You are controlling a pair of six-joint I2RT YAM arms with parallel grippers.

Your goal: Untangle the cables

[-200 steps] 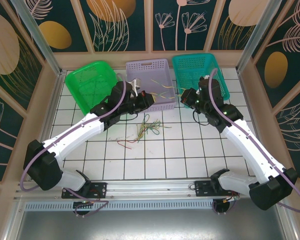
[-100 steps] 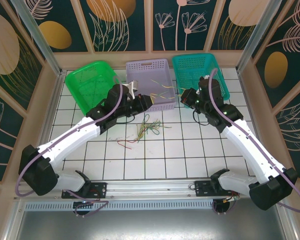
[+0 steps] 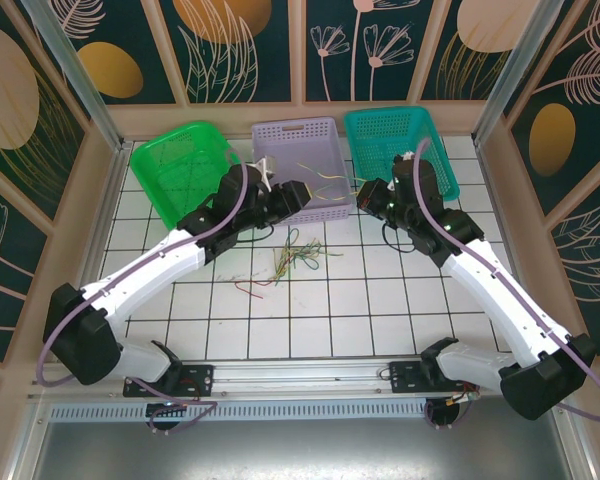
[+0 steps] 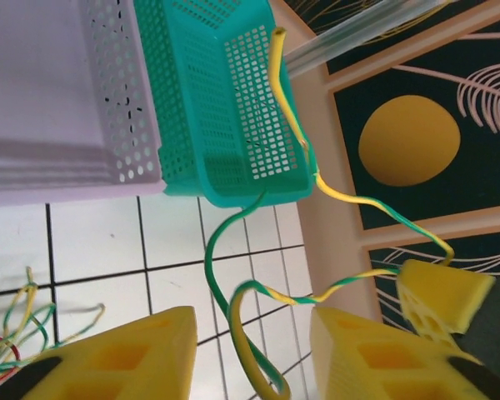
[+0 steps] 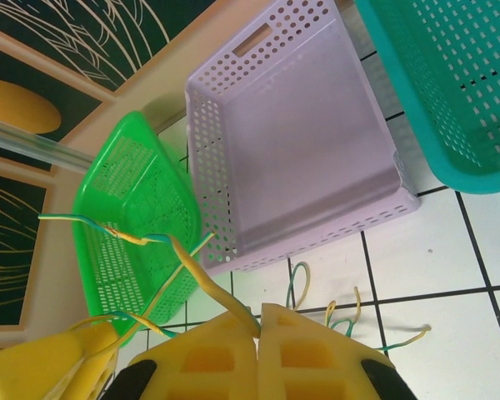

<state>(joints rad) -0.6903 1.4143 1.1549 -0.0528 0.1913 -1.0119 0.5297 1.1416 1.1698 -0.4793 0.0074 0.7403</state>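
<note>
1 yellow-green cable [image 4: 275,58] is stretched in the air between the 2 grippers, over the near rim of the purple basket [image 3: 300,140]. 1 end of it is pinched by the right gripper [image 5: 258,321], whose fingers are pressed flat together with the yellow strand rising out of their seam. In the left wrist view the cable is seen to run on in kinks and loops and to drop between the fingers [image 4: 125,354] of the left gripper [image 4: 252,333]. Its free tip is seen against the teal basket [image 4: 225,100]. The left fingers are spread wide with the loop hanging in the gap; whether they touch the cable cannot be told.

A cable bundle [image 3: 298,255] of green, yellow and red strands is seen lying on the white tiled tabletop [image 3: 380,300], just in front of the purple basket and between the 2 arms. 1 red wire [image 3: 248,288] lies apart from it, nearer the left arm.

3 baskets are set in a row along the far edge. A green basket [image 3: 175,170] is turned at an angle on the left, the purple basket is in the middle and the teal basket is on the right.
</note>
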